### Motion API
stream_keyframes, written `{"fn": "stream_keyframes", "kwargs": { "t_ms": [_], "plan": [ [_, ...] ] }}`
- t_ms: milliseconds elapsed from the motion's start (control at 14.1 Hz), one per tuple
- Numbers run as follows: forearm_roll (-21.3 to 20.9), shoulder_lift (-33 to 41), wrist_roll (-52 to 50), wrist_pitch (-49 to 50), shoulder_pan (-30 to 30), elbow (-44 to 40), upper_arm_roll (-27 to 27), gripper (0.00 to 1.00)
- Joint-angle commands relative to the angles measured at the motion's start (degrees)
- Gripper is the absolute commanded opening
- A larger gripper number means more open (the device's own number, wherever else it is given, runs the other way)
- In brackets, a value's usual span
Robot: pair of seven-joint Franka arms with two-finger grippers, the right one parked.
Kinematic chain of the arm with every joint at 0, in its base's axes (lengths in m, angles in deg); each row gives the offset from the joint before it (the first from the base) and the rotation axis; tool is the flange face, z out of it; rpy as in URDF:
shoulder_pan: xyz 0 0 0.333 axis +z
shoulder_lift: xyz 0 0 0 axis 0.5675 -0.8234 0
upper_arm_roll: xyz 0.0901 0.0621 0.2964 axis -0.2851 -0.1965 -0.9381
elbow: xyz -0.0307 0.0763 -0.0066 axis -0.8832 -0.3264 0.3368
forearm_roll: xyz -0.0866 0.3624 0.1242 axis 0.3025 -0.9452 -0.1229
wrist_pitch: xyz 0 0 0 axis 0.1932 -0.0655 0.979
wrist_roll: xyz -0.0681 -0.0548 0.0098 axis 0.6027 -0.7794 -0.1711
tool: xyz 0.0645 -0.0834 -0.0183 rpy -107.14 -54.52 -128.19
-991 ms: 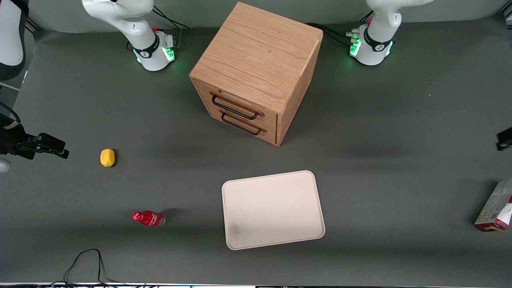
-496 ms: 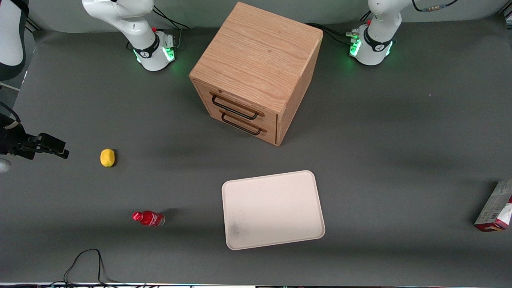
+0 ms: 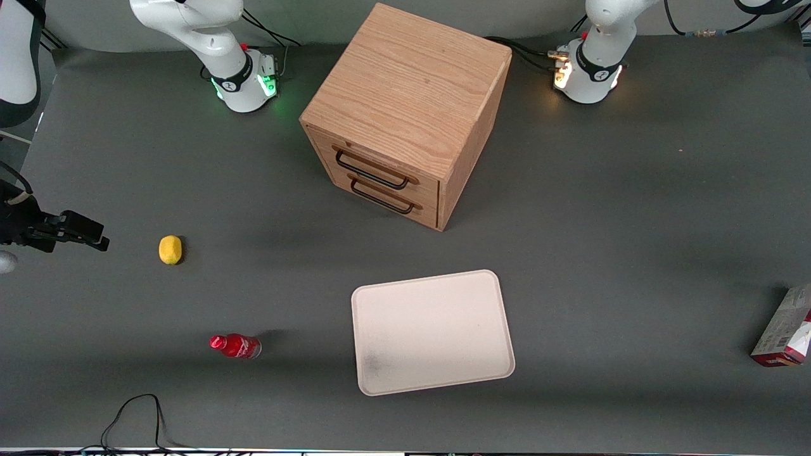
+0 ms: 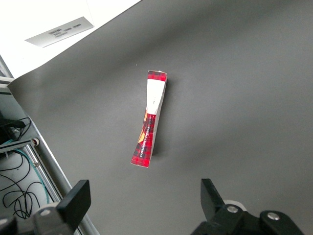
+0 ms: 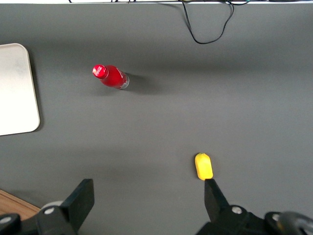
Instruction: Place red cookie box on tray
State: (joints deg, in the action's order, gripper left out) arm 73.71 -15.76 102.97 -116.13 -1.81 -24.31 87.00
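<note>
Left arm's dark bit gone from front view edge since a second ago, base light now amber not green. Gripper (image 4: pixel 142 205) hovering above red cookie box (image 4: pixel 150 119), released, empty. Box lying at working arm's end, well apart from tray (image 3: pixel 431 332). Grasp not started.

No wording can be made out with certainty. The long slim red cardboard cookie box (image 4: pixel 150 120) carries small pale lettering along its edge, too small to read. A white paper strip (image 4: pixel 58 32) off the desk's edge bears dark print, also unreadable. The end effector (image 4: pixel 144 205) bears no readable marking.
</note>
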Motion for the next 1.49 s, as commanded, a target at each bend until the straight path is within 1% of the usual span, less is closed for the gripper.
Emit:
{"fn": "stream_keyframes", "kwargs": {
  "t_ms": [0,354,708,991,1133,1416],
  "plan": [
    [-0.79,-2.03,1.31,-1.28,-0.69,-1.08,0.37,1.00],
    [-0.79,-5.02,2.01,-10.59,-0.78,5.69,0.37,1.00],
    [-0.70,-11.34,2.63,-19.90,-0.78,6.57,0.37,1.00],
    [-0.79,-14.86,3.42,-27.11,-0.60,8.59,0.37,1.00],
    [-0.79,-16.18,4.39,-29.06,-0.51,9.21,0.37,1.00],
    [-1.66,-17.68,4.13,-29.41,-0.69,10.08,0.02,1.00]
  ]
}}
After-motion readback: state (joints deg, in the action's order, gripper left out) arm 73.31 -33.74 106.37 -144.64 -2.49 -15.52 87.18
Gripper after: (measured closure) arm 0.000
